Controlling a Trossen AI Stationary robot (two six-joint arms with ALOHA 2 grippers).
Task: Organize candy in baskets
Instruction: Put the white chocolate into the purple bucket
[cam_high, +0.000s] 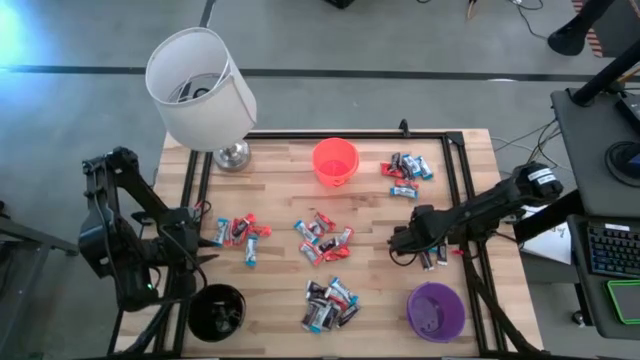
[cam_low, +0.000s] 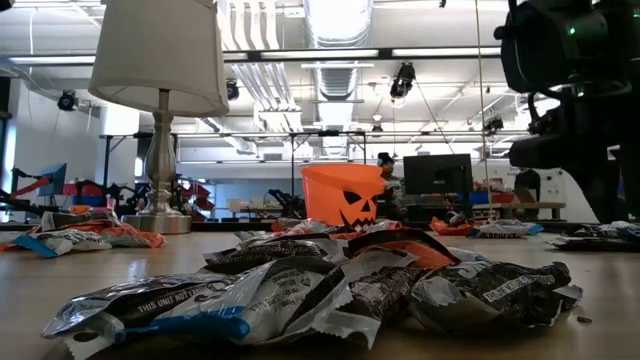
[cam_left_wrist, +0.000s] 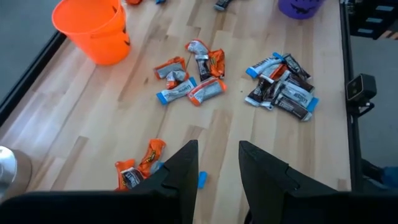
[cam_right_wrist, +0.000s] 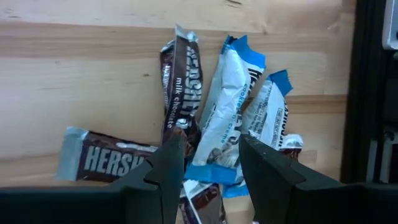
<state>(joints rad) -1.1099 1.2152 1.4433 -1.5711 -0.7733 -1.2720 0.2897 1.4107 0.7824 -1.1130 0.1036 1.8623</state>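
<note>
1. Right gripper (cam_right_wrist: 210, 163), dark two-finger type, hangs low over a small heap of wrapped candy bars (cam_right_wrist: 214, 134) near the right table rail. Jaws parted and empty. A white-and-blue wrapped bar lies in the gap between them; a dark brown Hershey's milk chocolate bar (cam_right_wrist: 180, 81) runs along the outside of one finger.
2. Risk, as a judgement: the bars overlap and touch. Closing here could pinch two wrappers at once, or catch only a crinkled edge that slips on the lift. The finger beside the brown bar could push it instead of clearing it.
3. A silver-ended Hershey's bar (cam_right_wrist: 99, 158) lies just beside the same finger, well clear of the gap.
4. The black metal rail (cam_right_wrist: 373, 93) stands just past the heap on the other finger's side; a wide swing that way could strike it.
5. Round purple plastic bucket (cam_high: 435, 310) is the nearest basket, with open tabletop between it and the jaws.
6. Left gripper (cam_left_wrist: 214, 168) waits at the far edge, jaws parted, empty, red-wrapped candies (cam_left_wrist: 140, 165) just beside them.
7. Farther: centre candy heap (cam_high: 322, 238), orange-red pumpkin-face bucket (cam_high: 335, 162), black bucket (cam_high: 216, 312), white lampshade (cam_high: 200, 88).
</note>
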